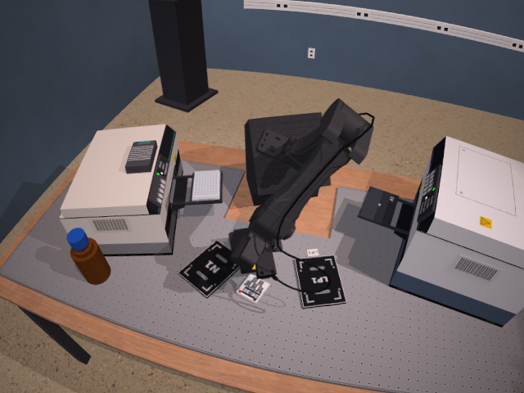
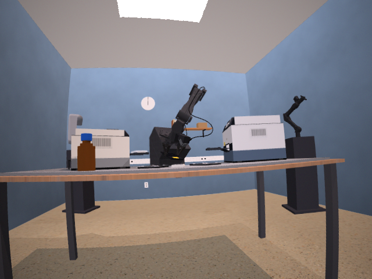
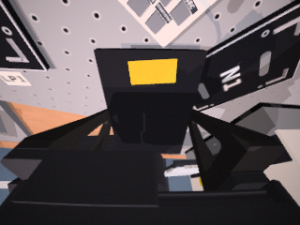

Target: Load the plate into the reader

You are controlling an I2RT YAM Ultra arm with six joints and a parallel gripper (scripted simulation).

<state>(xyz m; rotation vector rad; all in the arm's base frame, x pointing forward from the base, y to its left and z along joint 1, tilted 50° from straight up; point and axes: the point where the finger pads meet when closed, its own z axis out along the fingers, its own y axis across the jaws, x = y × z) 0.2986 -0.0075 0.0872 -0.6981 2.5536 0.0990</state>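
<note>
My gripper (image 1: 255,260) (image 2: 176,152) (image 3: 149,112) is shut on the dark lid (image 1: 254,267) (image 2: 175,157) (image 3: 152,71), whose yellow label shows. It holds the lid a little above the deck, between N1 (image 1: 193,272) (image 3: 248,56) and LP1 (image 1: 336,291) (image 3: 21,47). The arm hides part of N1. LP1 has nothing on it. The plate (image 1: 206,185), white with its wells showing, sits uncovered on the dispenser's stage (image 1: 209,202) at the left. The reader's stage (image 1: 374,205) at the right is out and bare. The 'A1' engraving is too small to read.
The dispenser (image 1: 114,173) stands left, the reader (image 1: 478,211) right. The brown bottle (image 1: 92,264) (image 2: 86,154) with a blue cap stands upright beside the dispenser. A white card (image 1: 253,288) (image 3: 164,35) lies between N1 and LP1. The arm's cable loops over LP1 in the top view.
</note>
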